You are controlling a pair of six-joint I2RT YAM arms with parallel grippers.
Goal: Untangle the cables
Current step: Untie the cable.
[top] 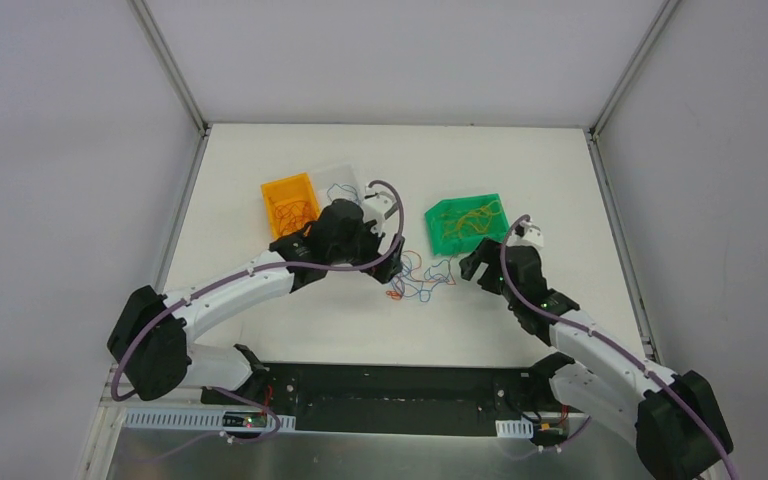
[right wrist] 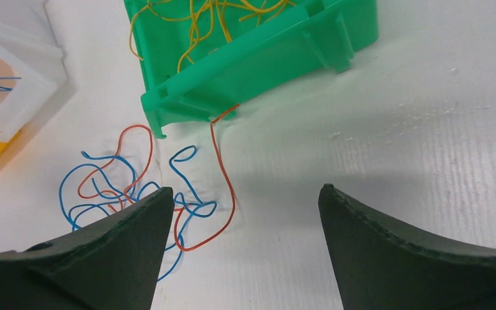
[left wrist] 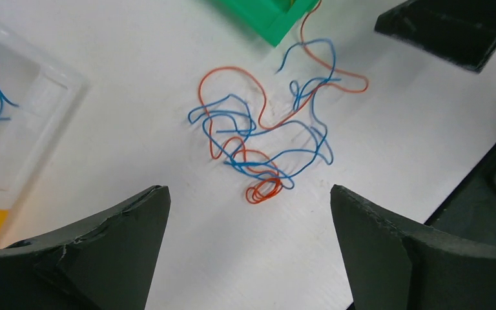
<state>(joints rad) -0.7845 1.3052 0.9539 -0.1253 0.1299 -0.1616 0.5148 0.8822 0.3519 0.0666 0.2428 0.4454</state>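
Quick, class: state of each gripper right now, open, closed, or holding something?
Left gripper: open, holding nothing, facing the cables.
Right gripper: open, holding nothing.

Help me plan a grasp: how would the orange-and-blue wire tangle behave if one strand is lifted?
Probably floppy and light: the wire tangle lies in hair-thin loose curls. Its crossed loops suggest one lifted strand would drag neighbours along.

Top external: high above and behind the arm bases, looking steeply down on the whole table — wrist views low and close, angled in from left and right, sharing the loose cables and a green bin corner.
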